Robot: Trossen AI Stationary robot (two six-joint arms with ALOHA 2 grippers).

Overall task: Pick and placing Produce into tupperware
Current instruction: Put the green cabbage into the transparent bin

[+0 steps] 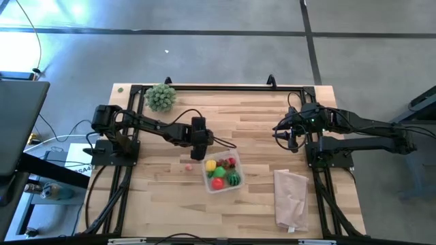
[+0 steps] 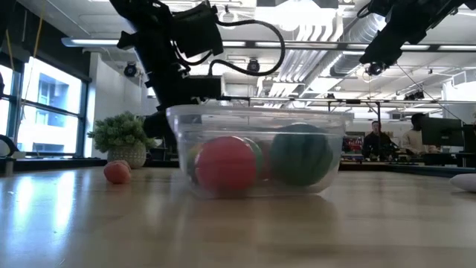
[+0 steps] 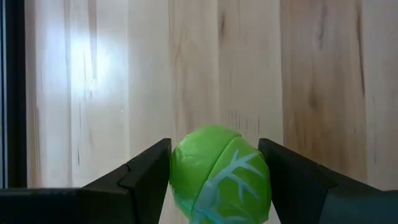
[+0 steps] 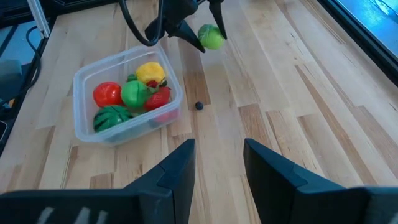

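Cabbage (image 3: 221, 174) in left tool (image 3: 214, 180), lower part cut off.

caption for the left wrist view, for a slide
Left gripper holds a green toy vegetable between its fingers above the wooden table.

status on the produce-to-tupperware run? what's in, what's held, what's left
Done: the tupperware already holds several pieces, including a yellow one, a red one and the striped watermelon ball. In hand: the left gripper holds a green leafy piece above the table, beside the container. Left: a small pinkish piece lies on the wood outside it. The right gripper waits empty near the table's right side.
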